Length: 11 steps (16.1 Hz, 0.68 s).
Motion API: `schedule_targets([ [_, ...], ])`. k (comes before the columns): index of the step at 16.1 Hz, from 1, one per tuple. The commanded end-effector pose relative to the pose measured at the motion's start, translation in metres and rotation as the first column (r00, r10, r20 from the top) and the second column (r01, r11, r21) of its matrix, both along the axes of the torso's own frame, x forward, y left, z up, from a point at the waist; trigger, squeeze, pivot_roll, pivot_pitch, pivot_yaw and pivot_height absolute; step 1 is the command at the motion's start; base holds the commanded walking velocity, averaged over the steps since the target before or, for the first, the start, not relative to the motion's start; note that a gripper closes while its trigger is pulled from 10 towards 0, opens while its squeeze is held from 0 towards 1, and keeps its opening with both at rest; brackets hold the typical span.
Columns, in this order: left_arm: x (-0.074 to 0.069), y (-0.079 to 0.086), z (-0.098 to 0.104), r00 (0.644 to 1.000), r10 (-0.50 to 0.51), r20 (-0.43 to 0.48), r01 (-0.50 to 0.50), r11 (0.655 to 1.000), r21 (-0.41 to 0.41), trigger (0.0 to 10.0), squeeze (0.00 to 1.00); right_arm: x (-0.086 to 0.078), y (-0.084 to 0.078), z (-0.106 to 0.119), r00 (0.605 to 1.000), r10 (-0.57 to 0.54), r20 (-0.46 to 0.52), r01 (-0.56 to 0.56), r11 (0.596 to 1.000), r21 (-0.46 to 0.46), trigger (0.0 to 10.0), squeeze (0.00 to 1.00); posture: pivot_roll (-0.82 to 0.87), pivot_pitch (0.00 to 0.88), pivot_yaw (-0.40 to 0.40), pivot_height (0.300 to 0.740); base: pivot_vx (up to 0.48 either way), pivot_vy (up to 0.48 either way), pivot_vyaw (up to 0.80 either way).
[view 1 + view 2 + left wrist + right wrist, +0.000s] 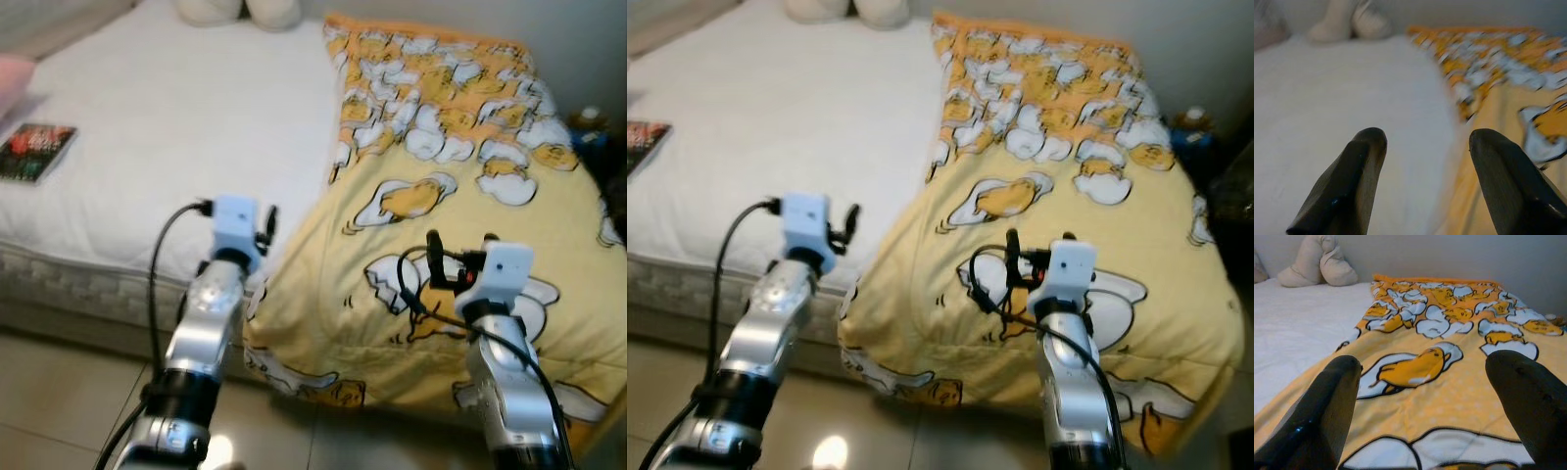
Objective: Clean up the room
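A book (35,151) with a dark red cover lies flat near the left edge of the white bed (167,147). The left gripper (1422,181) hovers over the bed's near edge, its 2 fingers spread apart and empty. Just beside it, a yellow cartoon-print blanket (460,206) covers the bed's right half. The right gripper (1425,406) hovers above that blanket, fingers wide apart, holding nothing.

Both eye views look down from the head onto the bed (176,127); each wrist view skims low across it, sharing the yellow blanket (1449,396).
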<state>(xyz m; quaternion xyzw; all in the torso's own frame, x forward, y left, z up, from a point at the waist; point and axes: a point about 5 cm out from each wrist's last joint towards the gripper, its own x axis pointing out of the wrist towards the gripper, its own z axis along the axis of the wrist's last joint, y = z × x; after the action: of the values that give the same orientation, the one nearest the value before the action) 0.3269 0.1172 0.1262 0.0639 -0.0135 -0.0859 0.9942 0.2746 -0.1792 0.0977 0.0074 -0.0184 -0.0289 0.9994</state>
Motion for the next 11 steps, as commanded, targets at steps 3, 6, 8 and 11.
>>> schedule_targets([
  [3, 0.0, -0.016, 0.02, 0.987, -0.12, 0.106, 0.115, 0.992, 0.06, 10.0, 0.0, 0.002, 0.003, 0.002, 1.0, 0.015, 0.016, -0.014, 1.0, -0.016, 10.0, 0.0, -0.02, 0.0, -0.043, 0.74, 0.48, 0.0, 0.0],
  [6, 0.004, -0.02, 0.026, 0.978, -0.171, 0.119, 0.162, 0.984, 0.075, 10.0, 0.0, 0.003, 0.005, 0.003, 0.999, 0.03, 0.025, -0.029, 0.999, -0.018, 10.0, 0.0, -0.01, 0.0, -0.042, 0.74, 0.48, 0.0, 0.0],
  [8, 0.005, -0.023, 0.029, 0.97, -0.205, 0.135, 0.193, 0.977, 0.093, 10.0, 0.0, 0.002, 0.007, 0.001, 0.999, 0.046, 0.014, -0.046, 0.999, -0.013, 10.0, 0.0, -0.02, 0.0, -0.04, 0.74, 0.48, 0.0, 0.0],
  [11, 0.012, -0.019, 0.026, 0.985, -0.158, 0.073, 0.155, 0.987, 0.036, 10.0, 0.0, -0.003, 0.01, 0.001, 0.998, 0.057, 0.023, -0.056, 0.998, -0.019, 10.0, 0.0, -0.03, 0.011, -0.03, 0.74, 0.16, 0.0, -0.35],
])
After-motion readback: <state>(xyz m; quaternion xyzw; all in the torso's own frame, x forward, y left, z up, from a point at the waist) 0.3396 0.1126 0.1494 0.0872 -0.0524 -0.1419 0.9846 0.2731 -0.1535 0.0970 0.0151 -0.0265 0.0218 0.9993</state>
